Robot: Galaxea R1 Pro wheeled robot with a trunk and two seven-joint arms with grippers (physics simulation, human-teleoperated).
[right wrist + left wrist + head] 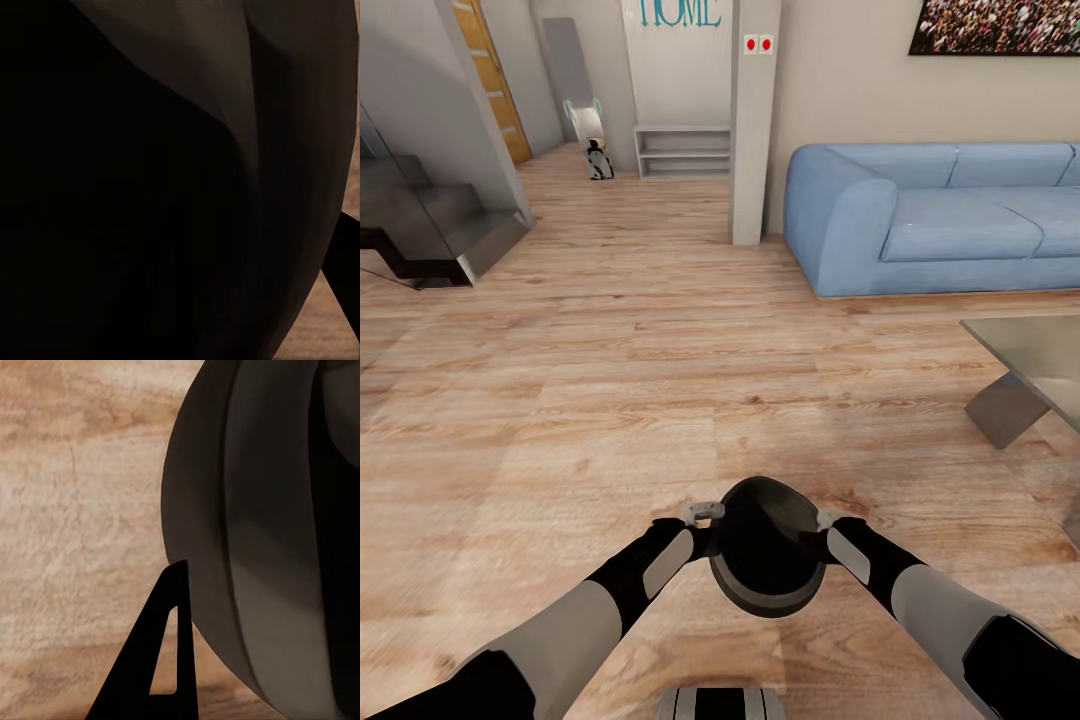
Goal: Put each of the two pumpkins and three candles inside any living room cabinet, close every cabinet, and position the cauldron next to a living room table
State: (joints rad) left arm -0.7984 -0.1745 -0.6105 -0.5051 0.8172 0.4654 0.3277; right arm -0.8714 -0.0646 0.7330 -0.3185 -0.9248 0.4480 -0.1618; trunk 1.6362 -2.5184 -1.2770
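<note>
The matte black cauldron (765,548) hangs low over the wood floor right in front of me, held between both arms with its wide mouth tipped toward me. My left gripper (710,522) is shut on its left rim and my right gripper (824,528) on its right rim. In the left wrist view the cauldron (255,547) curves close past one dark finger (131,690). The right wrist view is almost all cauldron wall (150,210), with a finger (346,262) at the edge. A corner of the grey-green table (1030,350) shows at the right.
A blue sofa (940,215) stands behind the table at the right. A grey pillar (753,120) rises beside the sofa's end. A dark staircase with glass panels (430,210) is at the left, and a low white shelf (682,150) stands at the far wall. Open plank floor lies ahead.
</note>
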